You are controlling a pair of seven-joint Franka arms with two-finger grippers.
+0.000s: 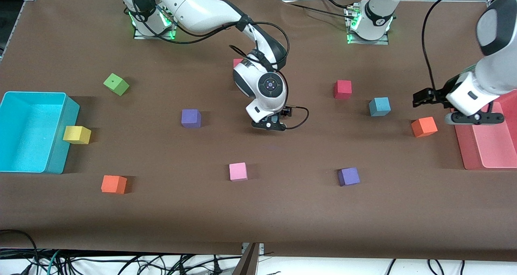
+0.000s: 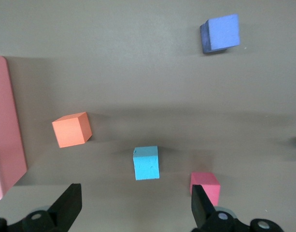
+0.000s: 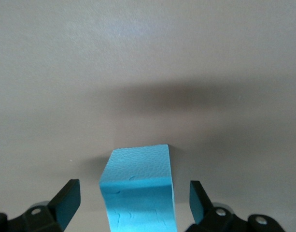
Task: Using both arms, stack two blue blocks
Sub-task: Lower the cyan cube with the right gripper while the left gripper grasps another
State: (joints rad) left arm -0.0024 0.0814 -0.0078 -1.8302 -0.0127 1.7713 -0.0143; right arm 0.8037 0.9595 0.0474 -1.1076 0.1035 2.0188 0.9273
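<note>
We see two blue blocks, and they are not stacked yet. They sit well apart on the brown table (image 1: 282, 210).

The right gripper (image 1: 270, 126) is low over the middle of the table. Its fingers (image 3: 66, 199) are spread wide. The first blue block (image 3: 138, 186) stands between them, but the fingers do not touch it. So this gripper holds nothing. From the front camera the arm hides this block.

The second blue block (image 1: 379, 106) sits on the table toward the left arm's end. It is between a red block (image 1: 342, 89) and an orange block (image 1: 424, 126). Nothing touches it.

The left gripper (image 1: 422, 98) hangs over the table near the orange block and a pink tray (image 1: 490, 145). Its fingers are spread wide too, and it holds nothing.

We think most of the job is left. One arm must grab a blue block, lift it, carry it to the other blue block and set it on top.
</note>
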